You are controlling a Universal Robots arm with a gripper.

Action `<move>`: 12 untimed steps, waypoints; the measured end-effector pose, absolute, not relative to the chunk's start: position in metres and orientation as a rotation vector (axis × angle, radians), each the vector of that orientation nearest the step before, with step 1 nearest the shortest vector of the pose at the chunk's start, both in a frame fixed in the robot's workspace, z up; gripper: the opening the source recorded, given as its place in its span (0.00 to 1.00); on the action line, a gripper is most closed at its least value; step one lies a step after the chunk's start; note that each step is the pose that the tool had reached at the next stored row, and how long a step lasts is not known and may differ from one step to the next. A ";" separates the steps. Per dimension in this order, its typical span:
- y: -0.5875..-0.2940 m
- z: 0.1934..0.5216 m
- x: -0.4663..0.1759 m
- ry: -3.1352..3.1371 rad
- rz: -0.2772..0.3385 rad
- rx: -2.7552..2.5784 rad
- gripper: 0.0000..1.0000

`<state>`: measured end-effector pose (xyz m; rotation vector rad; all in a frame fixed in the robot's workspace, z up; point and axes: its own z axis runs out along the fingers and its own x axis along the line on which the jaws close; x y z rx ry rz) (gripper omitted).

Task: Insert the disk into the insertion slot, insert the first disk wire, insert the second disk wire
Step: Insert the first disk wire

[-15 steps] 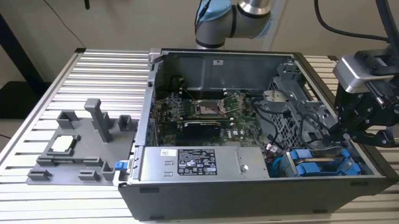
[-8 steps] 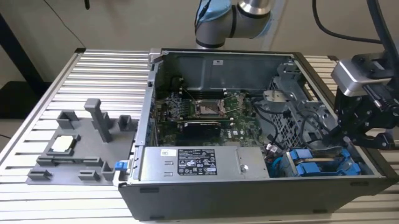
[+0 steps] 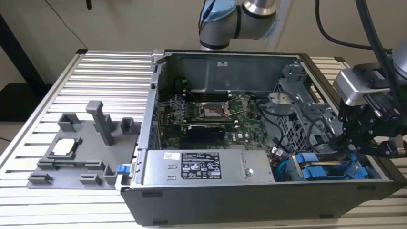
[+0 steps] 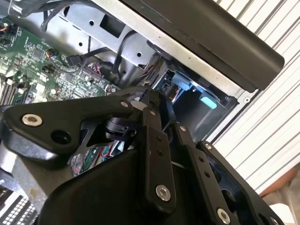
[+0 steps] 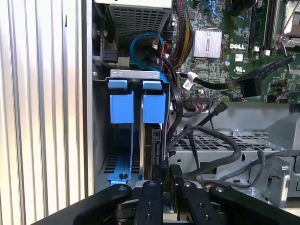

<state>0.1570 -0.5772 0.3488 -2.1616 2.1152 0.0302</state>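
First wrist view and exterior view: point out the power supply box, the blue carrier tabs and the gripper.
power supply box [image 3: 260, 164], exterior view, grey face beside its label
blue carrier tabs [image 5: 122, 105], first wrist view, front of the tab nearer the case wall
gripper [image 5: 168, 169], first wrist view, its tip

white lettering [image 5: 236, 46] marks the motherboard [image 5: 220, 70]; the power supply label [image 3: 200, 171] is unreadable.

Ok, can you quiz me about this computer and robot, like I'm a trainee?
1. True or false: the computer case is open, so its inside shows.
2. The drive carriers are: A red, B blue, C green.
3. Fill in: the grey fixture sits on the exterior view's ____ of the case.

Key: 1 true; 2 B; 3 left.
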 end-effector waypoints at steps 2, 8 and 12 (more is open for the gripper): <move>-0.577 0.346 0.157 2.119 0.022 -2.164 0.19; -0.577 0.344 0.157 2.125 0.010 -2.169 0.19; -0.577 0.343 0.157 2.127 0.004 -2.172 0.19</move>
